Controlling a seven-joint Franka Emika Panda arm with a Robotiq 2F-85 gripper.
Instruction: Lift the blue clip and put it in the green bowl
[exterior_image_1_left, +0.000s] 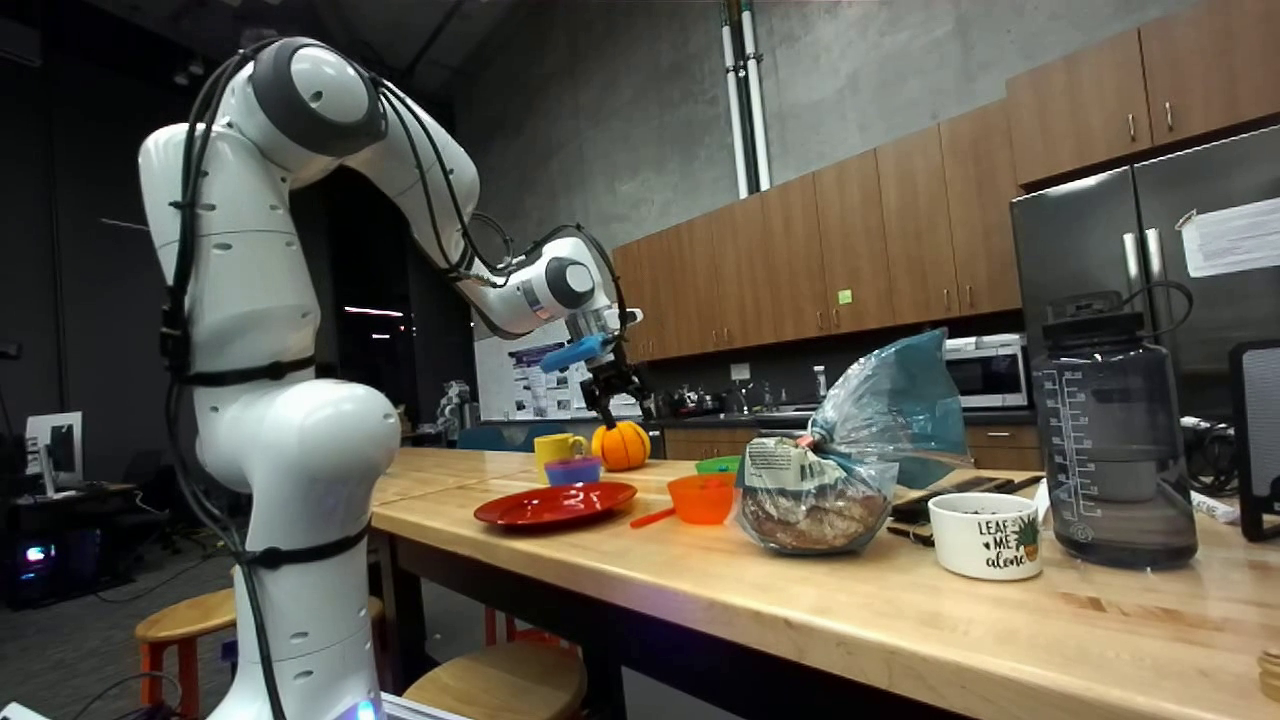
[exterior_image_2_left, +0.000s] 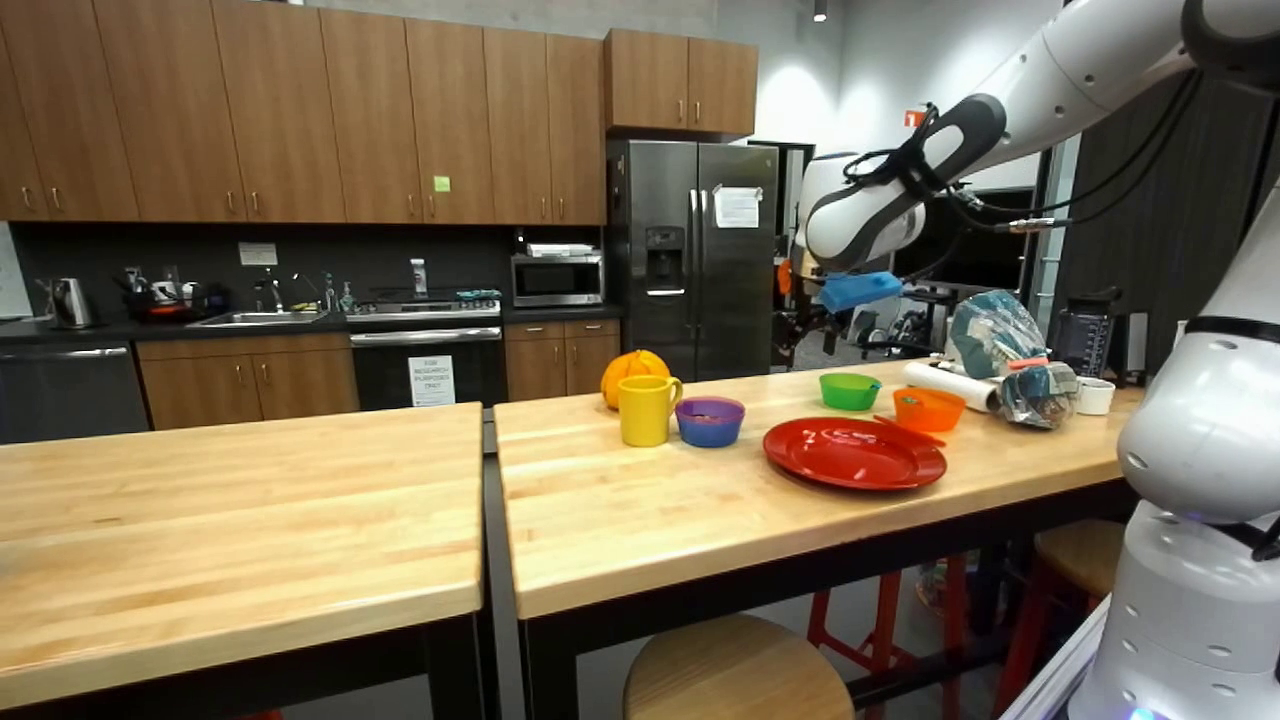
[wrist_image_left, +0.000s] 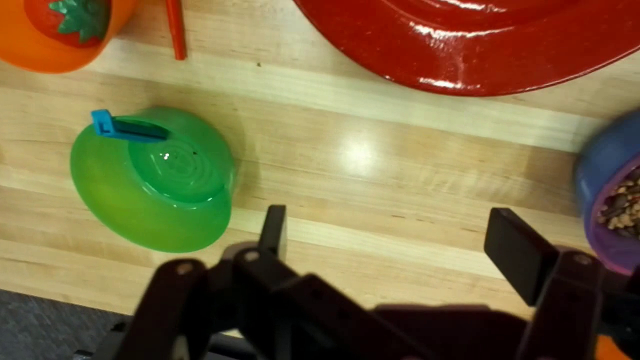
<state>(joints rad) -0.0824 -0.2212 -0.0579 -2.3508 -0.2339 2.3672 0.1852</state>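
Note:
The blue clip (wrist_image_left: 125, 130) lies in the green bowl (wrist_image_left: 145, 215) in the wrist view. One end of it sticks out over the rim at the upper left; the rest slopes down inside. The green bowl also shows in both exterior views (exterior_image_1_left: 718, 464) (exterior_image_2_left: 848, 392); a small blue bit of the clip (exterior_image_2_left: 875, 386) shows at its rim in an exterior view. My gripper (wrist_image_left: 387, 222) is open, with nothing between its fingers. It is above the table, to the right of the green bowl in the wrist view. It shows raised in both exterior views (exterior_image_1_left: 628, 412) (exterior_image_2_left: 808, 345).
A red plate (wrist_image_left: 465, 70) and an orange cup (wrist_image_left: 50, 60) holding a strawberry are near the green bowl. A blue and purple bowl (wrist_image_left: 595, 170) stands beside the right finger in the wrist view. A yellow mug (exterior_image_2_left: 645, 415), a pumpkin (exterior_image_2_left: 630, 375) and bagged bread (exterior_image_1_left: 820, 500) stand around.

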